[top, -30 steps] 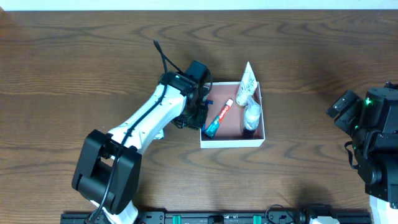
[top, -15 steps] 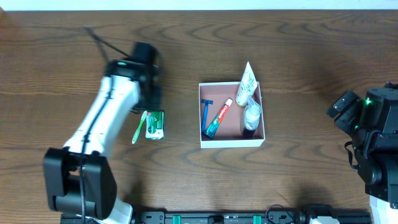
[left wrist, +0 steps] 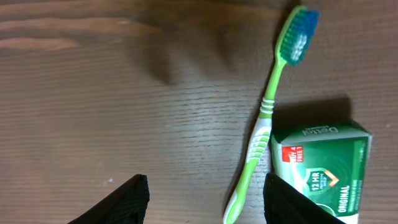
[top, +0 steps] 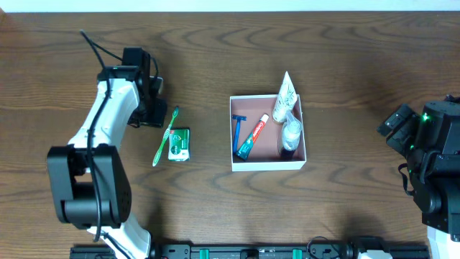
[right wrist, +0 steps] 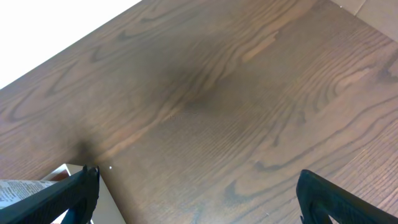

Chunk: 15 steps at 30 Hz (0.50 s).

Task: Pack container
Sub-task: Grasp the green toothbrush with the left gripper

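The container (top: 267, 162) is a shallow square box with white walls and a reddish-brown inside, at the table's middle. In it lie a blue razor (top: 238, 133), a toothpaste tube (top: 253, 136), a white tube (top: 285, 92) and a small bottle (top: 290, 132). A green toothbrush (top: 164, 137) (left wrist: 267, 118) and a green packet (top: 179, 144) (left wrist: 320, 168) lie left of the box. My left gripper (top: 149, 114) (left wrist: 205, 202) is open and empty just left of the toothbrush. My right gripper (right wrist: 199, 199) is open and empty at the far right.
The right arm's body (top: 431, 155) stands at the table's right edge. A corner of the box and the white tube's end (right wrist: 28, 186) show at the lower left of the right wrist view. Bare wood lies between the box and the right arm.
My left arm has swung left, away from the box, to beside the toothbrush and packet. The blue razor now lies in the box. The right arm has not moved.
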Available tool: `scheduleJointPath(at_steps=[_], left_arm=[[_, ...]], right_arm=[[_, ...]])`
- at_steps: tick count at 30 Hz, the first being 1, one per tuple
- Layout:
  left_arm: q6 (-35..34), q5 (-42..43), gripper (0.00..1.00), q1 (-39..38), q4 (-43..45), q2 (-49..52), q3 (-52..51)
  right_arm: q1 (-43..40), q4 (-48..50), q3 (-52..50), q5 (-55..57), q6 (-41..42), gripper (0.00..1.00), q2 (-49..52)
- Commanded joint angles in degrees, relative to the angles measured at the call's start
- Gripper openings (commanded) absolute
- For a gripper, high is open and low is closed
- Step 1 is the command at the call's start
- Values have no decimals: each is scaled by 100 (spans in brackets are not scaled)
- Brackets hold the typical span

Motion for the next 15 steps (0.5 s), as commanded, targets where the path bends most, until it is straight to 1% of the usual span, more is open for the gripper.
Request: scheduleJointPath(at_steps=[1, 8, 15], left_arm=[[280, 157, 60, 11, -94, 216, -42], [275, 485, 59, 11, -251, 501, -46], [275, 492, 58, 0, -249, 785, -79]], right_arm=[[-37, -4, 15, 61, 85, 99, -9], [-37, -4, 15, 59, 87, 99, -9], [-37, -4, 15, 59, 85, 99, -9]])
